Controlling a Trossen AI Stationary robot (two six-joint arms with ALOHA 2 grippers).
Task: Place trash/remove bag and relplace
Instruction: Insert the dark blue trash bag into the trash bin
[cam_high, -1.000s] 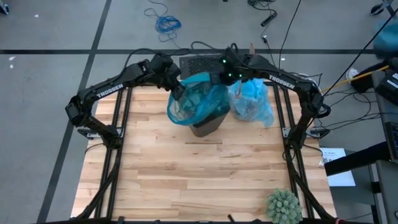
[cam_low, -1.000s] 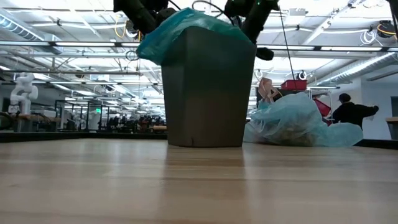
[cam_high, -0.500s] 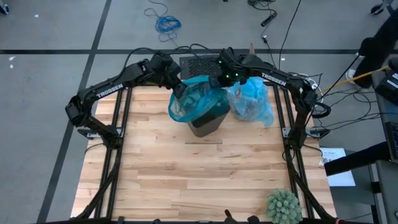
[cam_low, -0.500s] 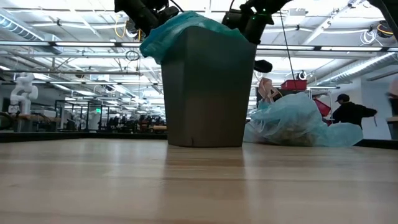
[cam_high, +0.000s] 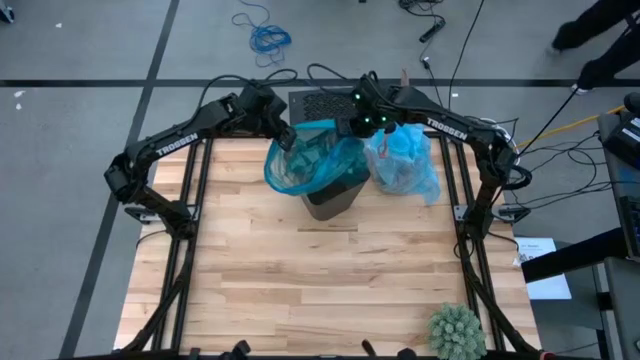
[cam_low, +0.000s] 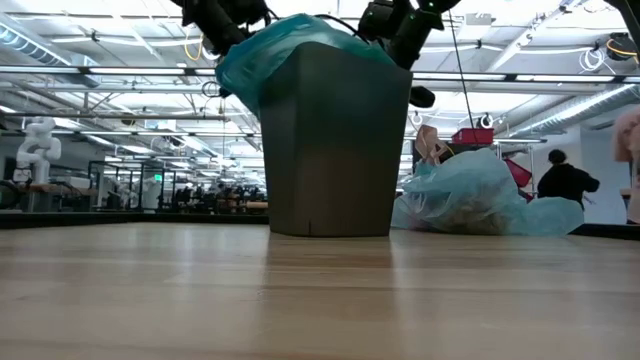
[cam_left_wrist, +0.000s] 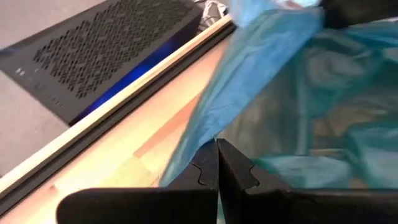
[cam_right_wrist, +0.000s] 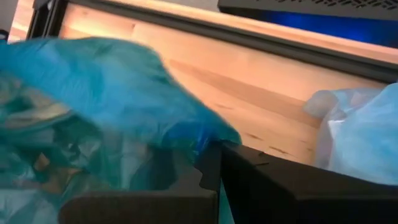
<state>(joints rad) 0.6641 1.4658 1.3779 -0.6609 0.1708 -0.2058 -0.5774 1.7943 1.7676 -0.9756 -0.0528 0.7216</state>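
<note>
Both arms are up at the far edge of the tabletop (cam_high: 300, 290), working the dark bin (cam_high: 335, 200) between them. The left tool (cam_high: 284, 143) is pinched tight on the left-side hem of the teal-green bag (cam_high: 305, 165), fingers pressed together with the film caught between them. Since half a second back that hem has been pulled out further to the left, and in the low view it now drapes lower down the bin's left shoulder. The right tool (cam_high: 358, 125) sits at the opposite rim; its fingers look closed on the same teal film, though the wrist view is mostly plastic, so that is a fair guess only. So the mouth is being stretched over the rim: the replacement liner is going on. The bag (cam_high: 405, 165), pale blue and bunched, lies on the tabletop just right of the bin, with brown trash (cam_high: 392, 177) faintly showing through it. A spiky green ball (cam_high: 455, 330) sits well apart at the near corner.
</note>
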